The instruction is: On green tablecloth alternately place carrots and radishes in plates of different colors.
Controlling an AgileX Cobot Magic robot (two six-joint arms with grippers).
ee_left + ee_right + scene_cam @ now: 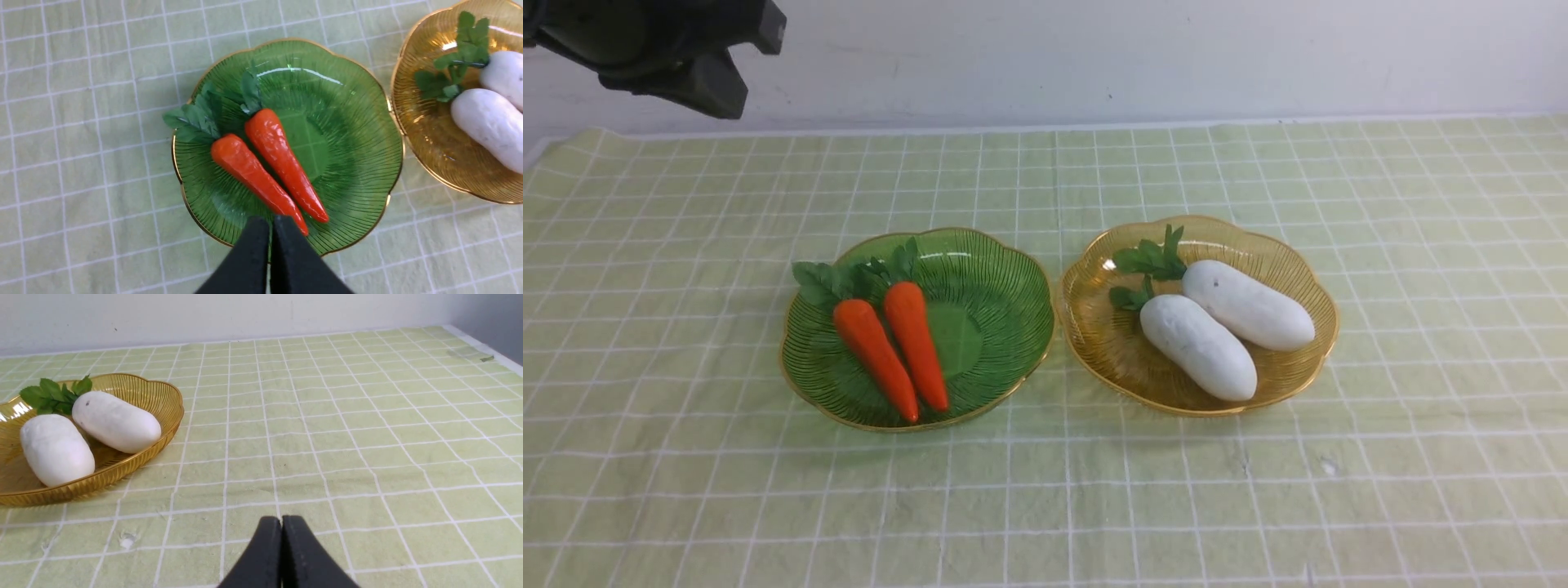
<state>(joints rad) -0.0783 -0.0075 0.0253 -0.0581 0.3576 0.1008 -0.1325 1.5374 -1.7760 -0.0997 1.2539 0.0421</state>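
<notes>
carrots on green, radishes on amber, both grippers empty

at the far left, the robot's left gripper hangs above the cloth, its fingertips pressed together with nothing between them. nearer the middle, on the pale green gridded tablecloth, sits the translucent green scalloped plate. two toy carrots lie in its left part, side by side, their thin ends toward the near side. the left carrot has its leafy top poking out over the plate's gold edge; the right carrot lies just beside it, on the side toward the plate's middle.

to the right, rim close against the green plate's, is the amber-yellow plate, holding two toy white radishes. the near radish slants across the middle, and the far radish lies next to it, a little to the right; both have their leaves toward the left.

farther right comes gridded cloth, and over it the right gripper, out of the front view, is closed too and carries nothing.

the sorting looks finished: each kind has its own plate, so the step in hand is probably the arms' return to rest. the next move likely calls for no grasp, only for keeping the left arm clear of the plates and that overhanging leaf.
</notes>
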